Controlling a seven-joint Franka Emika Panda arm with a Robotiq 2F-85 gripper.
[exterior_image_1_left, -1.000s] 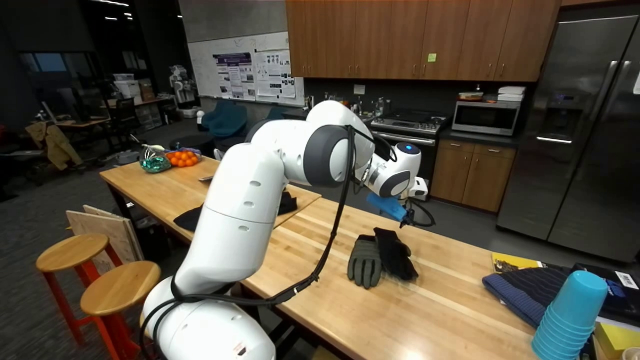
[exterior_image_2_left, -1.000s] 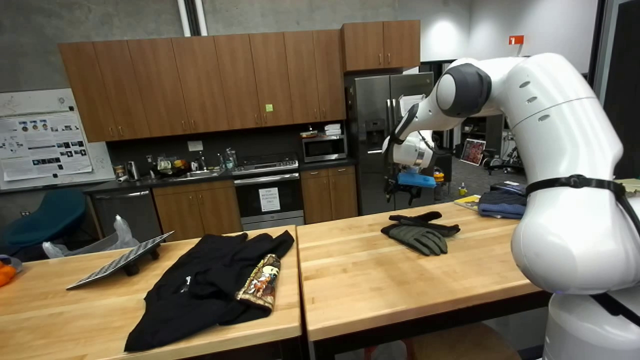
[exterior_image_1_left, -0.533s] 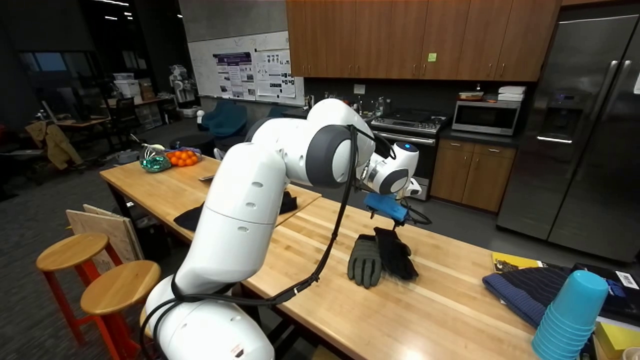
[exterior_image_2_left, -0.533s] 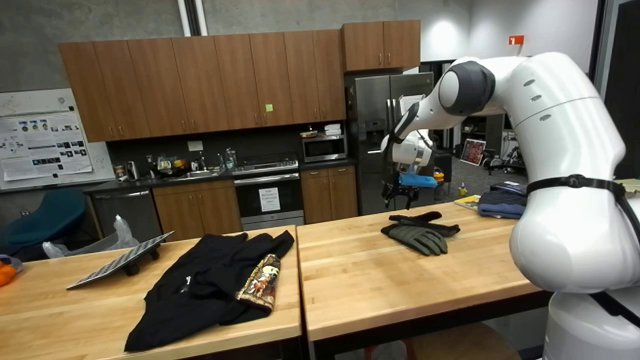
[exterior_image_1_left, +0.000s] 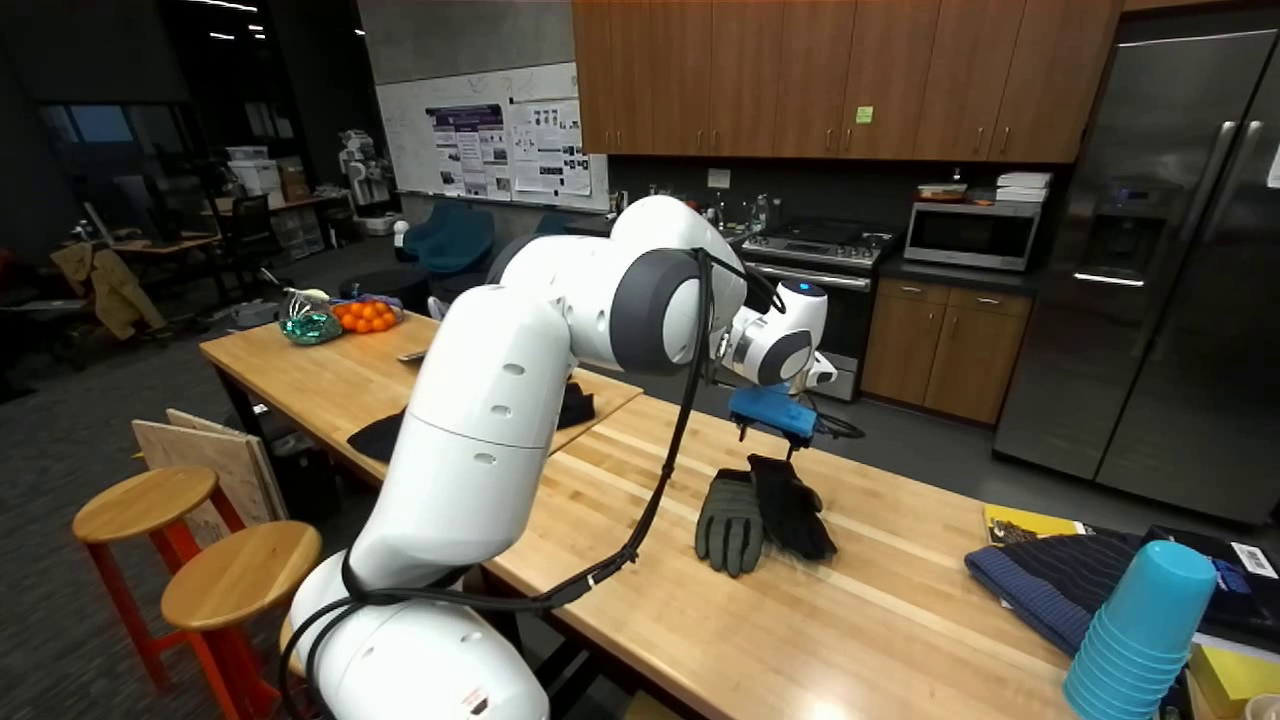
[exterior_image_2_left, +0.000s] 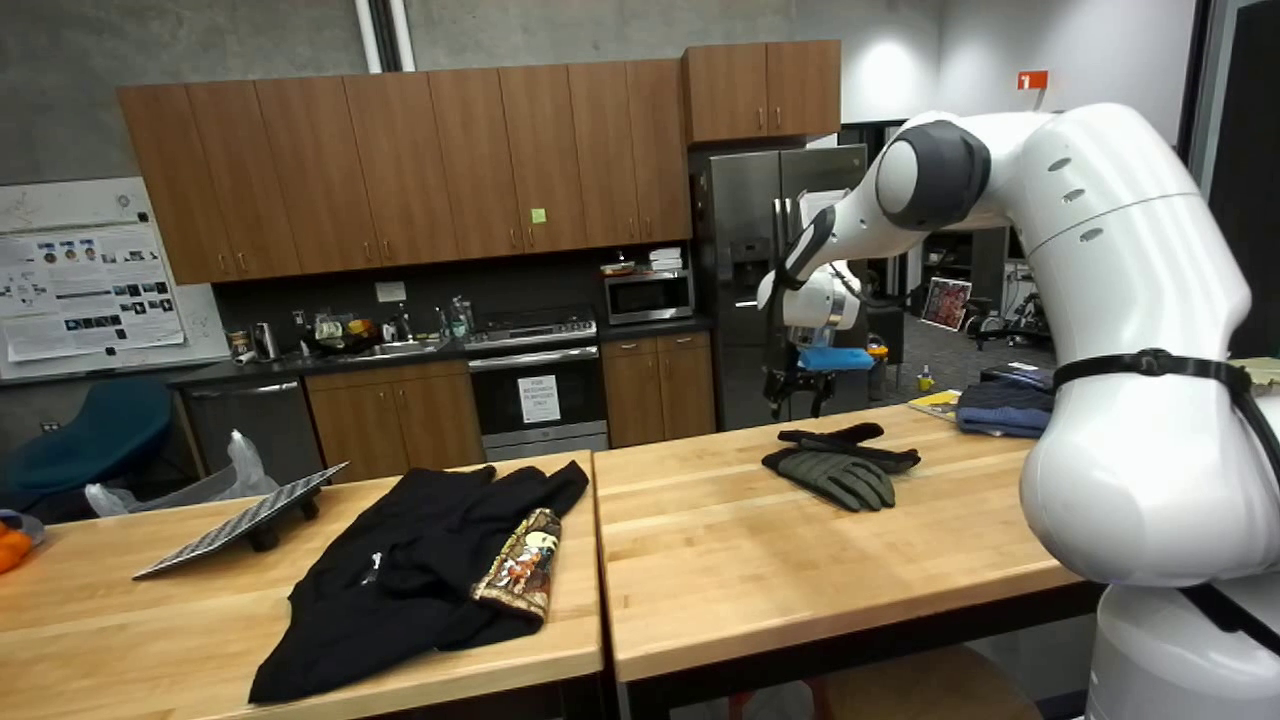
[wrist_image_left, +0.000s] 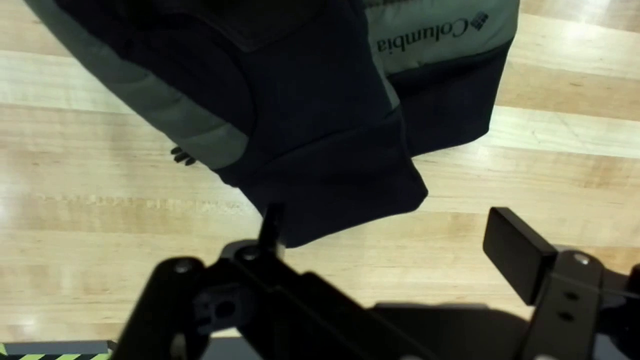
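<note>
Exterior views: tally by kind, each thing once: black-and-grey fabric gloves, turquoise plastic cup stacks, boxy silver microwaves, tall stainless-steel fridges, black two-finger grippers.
Black-and-grey fabric gloves: 2
Turquoise plastic cup stack: 1
Boxy silver microwave: 1
Tall stainless-steel fridge: 1
Black two-finger gripper: 1
Total: 6

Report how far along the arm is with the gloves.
Reached so far: the open gripper hangs near the cuff of the dark glove. In hand, probably: a grasp not yet made; the fingers stand apart, gripping nothing. Left, it seems: closing and lifting, as the dark glove and the gray-green glove both lie on the table, the dark one partly over the other.
</note>
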